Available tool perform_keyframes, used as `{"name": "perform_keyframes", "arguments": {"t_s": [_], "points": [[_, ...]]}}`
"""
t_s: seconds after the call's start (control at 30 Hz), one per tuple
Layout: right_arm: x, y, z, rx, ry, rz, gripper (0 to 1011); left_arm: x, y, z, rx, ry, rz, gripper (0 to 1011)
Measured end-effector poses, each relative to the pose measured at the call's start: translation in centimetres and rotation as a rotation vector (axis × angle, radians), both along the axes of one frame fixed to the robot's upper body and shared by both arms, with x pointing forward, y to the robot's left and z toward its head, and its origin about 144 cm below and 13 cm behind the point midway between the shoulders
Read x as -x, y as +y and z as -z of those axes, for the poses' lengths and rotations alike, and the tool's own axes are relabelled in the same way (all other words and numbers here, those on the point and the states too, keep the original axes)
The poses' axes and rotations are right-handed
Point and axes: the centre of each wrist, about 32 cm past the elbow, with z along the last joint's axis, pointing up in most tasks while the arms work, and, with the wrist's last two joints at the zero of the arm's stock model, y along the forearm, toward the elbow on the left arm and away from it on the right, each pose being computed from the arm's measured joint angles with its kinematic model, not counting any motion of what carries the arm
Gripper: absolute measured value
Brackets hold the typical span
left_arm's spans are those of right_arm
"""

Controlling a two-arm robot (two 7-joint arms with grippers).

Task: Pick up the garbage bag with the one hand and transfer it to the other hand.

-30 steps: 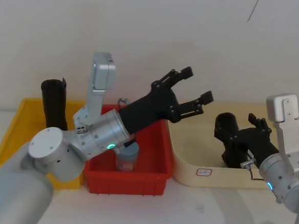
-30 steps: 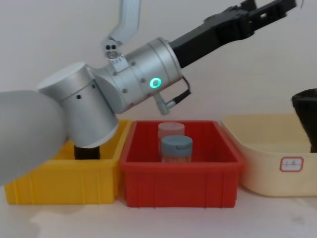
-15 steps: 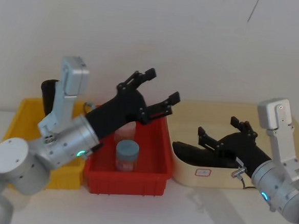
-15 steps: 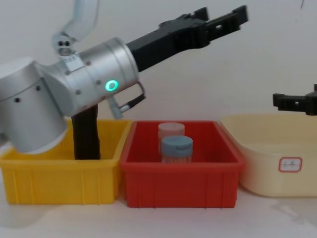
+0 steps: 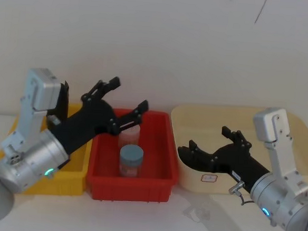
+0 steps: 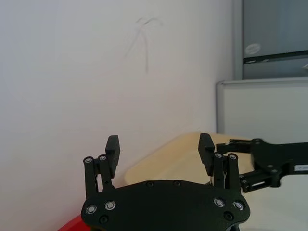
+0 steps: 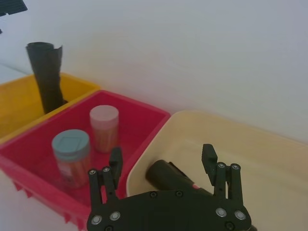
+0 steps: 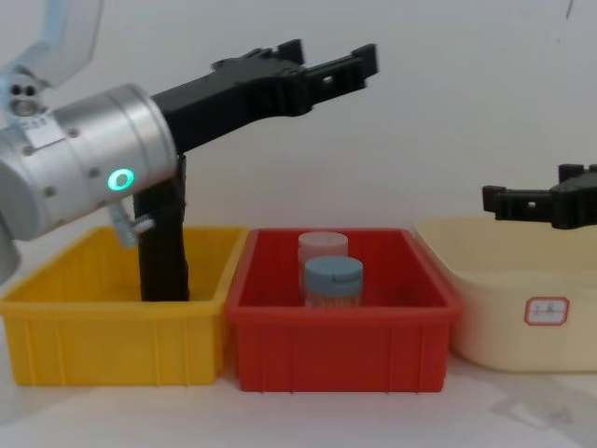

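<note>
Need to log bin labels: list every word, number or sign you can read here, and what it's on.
On the cream tray front, a red-bordered label: marks too blurred to read.
On the right pincer body, a small white label: too small to read.
No other text can be seen.

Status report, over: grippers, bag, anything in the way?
Left gripper open, raised over red bin. Right gripper open over tub. Bag lies in tub, unheld. Second roll upright in yellow bin; nothing blocks the bag.
</note>
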Motion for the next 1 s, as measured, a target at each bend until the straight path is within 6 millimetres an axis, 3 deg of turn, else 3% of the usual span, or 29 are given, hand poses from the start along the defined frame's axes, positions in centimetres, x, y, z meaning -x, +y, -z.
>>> {"name": "perform_keyframes", "arguments": {"t_s": [0.47,1.0], "points": [[0.5,0.3,0.0,0.008,0.014,-0.119,999,2.4,2.3,0.1,-0.038,0.014,-0.119,1000],[-0.2,1.8,-1.0,0.048,0.1,-0.263,999,3.2,3.0,0.1,-0.053,0.018,-0.16,1000]]}}
